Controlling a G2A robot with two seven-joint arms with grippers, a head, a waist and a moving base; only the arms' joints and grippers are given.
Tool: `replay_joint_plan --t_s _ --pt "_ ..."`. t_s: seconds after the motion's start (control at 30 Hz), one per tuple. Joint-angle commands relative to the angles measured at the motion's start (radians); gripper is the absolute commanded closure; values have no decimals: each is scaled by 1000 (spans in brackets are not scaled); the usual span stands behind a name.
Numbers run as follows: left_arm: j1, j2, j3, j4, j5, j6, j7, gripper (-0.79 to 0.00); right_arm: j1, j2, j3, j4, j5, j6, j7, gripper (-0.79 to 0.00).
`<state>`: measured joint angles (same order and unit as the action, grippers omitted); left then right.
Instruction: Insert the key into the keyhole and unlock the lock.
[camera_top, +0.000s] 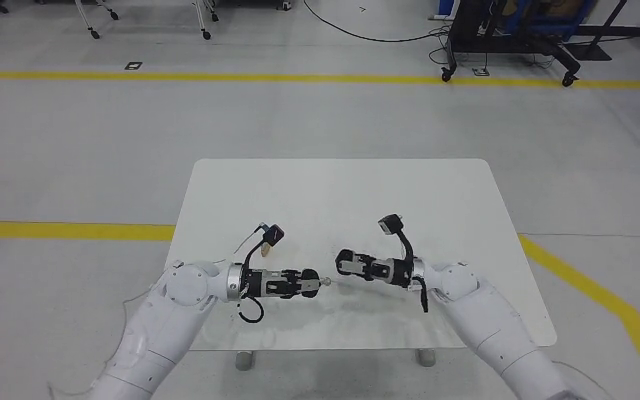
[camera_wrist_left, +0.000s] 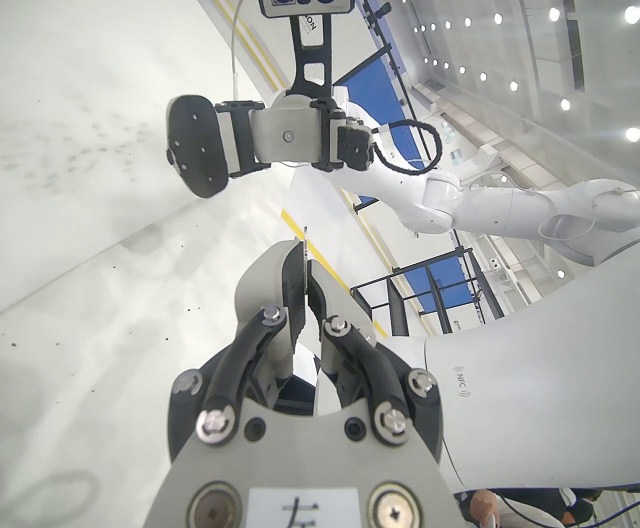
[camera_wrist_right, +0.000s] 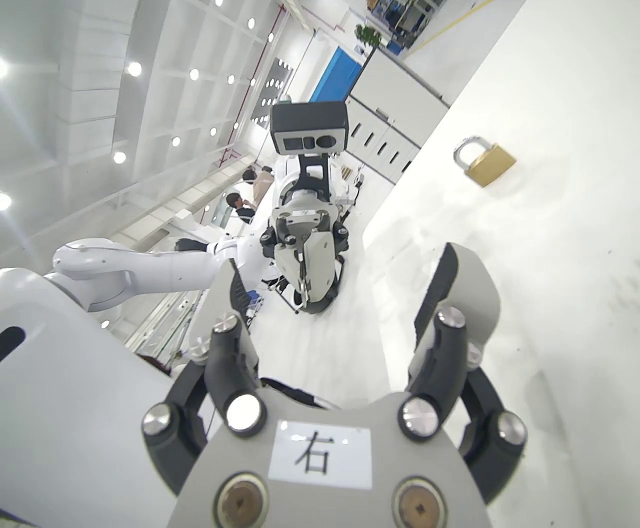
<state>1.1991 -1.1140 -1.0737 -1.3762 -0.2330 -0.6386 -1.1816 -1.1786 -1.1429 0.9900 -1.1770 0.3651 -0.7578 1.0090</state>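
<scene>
The left gripper (camera_wrist_left: 304, 272), low and left of centre in the top view, has its jaws pinched on the thin key (camera_wrist_left: 305, 245). The right gripper (camera_wrist_right: 345, 280) faces it, jaws wide and empty. The lock (camera_wrist_right: 485, 162) lies loose on the table (camera_top: 400, 200), apart from both. I'd worry the key twists in that slim pinch, or the unheld lock skids when pushed

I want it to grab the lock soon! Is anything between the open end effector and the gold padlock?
Nothing visible is. Bare table lies between the right end effector and the padlock, which lies flat, untouched.
</scene>
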Motion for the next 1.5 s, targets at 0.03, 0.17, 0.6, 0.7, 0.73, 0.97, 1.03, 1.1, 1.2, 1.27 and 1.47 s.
replay_joint_plan --t_s 0.03,0.17,0.6,0.7,0.73,0.97,1.03,1.1,1.2,1.27,1.47 --pt "-6 8 14 2 1 -8 8 0 2 4 -6 -1 5 21 61 -308" --pt "-13 18 37 0 3 -10 11 0 6 3 -19 1 1 31 77 -99" --pt "-53 41 99 30 -21 -17 17 0 13 2 -53 -8 40 40 93 -222" --pt "-60 46 107 37 -28 -20 21 0 14 2 -58 -12 39 37 91 -209" --pt "-62 47 110 38 -30 -21 21 0 14 3 -60 -14 39 38 91 -200" --pt "-76 54 135 49 -41 -27 27 0 12 8 -72 -29 30 38 91 -145" --pt "-80 56 141 51 -43 -28 28 0 12 9 -74 -29 28 37 90 -129" --pt "-83 57 147 53 -45 -30 31 0 13 9 -77 -29 27 37 90 -126" --pt "-87 60 154 56 -48 -33 34 0 16 8 -83 -29 24 35 88 -135" --pt "-89 62 157 58 -50 -37 37 0 19 7 -88 -28 24 35 85 -135" --pt "-94 66 167 60 -54 -42 42 0 29 2 -103 -26 26 33 82 -65"
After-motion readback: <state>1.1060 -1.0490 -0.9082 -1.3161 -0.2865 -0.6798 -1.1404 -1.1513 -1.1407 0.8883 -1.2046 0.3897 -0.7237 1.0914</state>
